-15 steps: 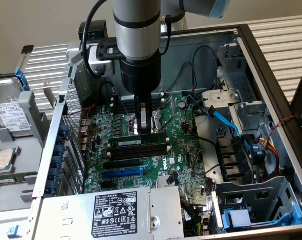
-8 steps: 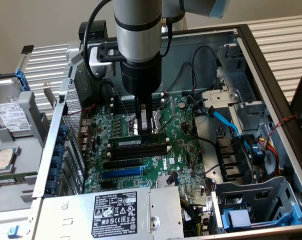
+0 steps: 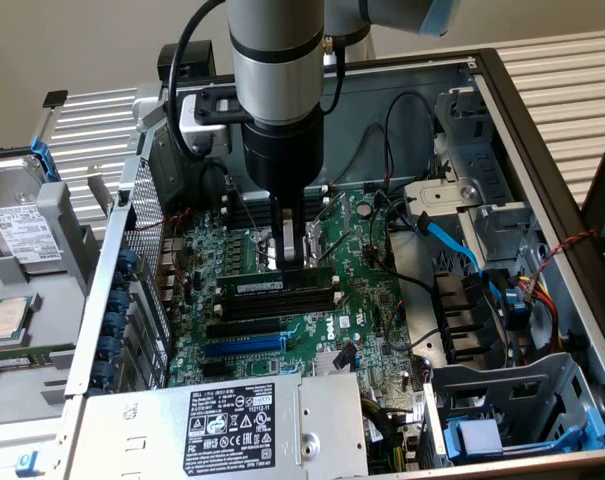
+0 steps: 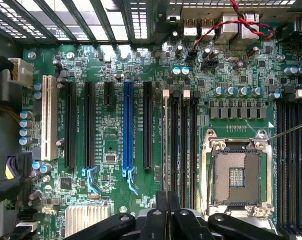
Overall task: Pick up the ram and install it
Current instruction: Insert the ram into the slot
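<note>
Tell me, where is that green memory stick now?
In the exterior view, the ram stands on edge at the black memory slots mid-motherboard, directly beneath the pincer.

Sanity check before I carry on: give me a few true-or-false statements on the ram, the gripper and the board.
1. The gripper is shut on the ram. True.
2. The ram sits in the blue slot. False: it stands on edge at the black slots, and the blue slot is empty.
3. The CPU socket carries a cooler. False: it is bare.
4. The case is open, with the arm reaching in from above. True.
</note>
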`<state>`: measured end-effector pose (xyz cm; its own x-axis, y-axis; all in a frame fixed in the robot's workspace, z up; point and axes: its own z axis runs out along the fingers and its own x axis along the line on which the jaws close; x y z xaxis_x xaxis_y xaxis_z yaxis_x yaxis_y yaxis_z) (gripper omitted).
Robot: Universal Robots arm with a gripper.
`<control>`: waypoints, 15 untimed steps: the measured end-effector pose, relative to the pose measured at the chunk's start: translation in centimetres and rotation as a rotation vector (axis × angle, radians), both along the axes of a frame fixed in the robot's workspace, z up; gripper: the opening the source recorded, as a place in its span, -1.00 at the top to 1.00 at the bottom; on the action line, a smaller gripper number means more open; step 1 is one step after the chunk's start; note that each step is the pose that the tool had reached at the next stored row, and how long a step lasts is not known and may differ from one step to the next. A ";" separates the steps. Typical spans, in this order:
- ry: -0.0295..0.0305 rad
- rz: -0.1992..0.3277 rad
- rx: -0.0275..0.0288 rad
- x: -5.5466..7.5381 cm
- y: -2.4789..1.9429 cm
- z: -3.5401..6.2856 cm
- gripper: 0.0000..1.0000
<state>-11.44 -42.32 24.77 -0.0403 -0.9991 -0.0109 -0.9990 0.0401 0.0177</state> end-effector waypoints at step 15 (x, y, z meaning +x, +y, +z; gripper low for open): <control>-0.0023 0.000 -0.0135 0.0 0.14 -0.62 0.76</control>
<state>-11.46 -42.18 24.15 -0.0404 -0.9992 0.0025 -0.9991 0.0404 0.0148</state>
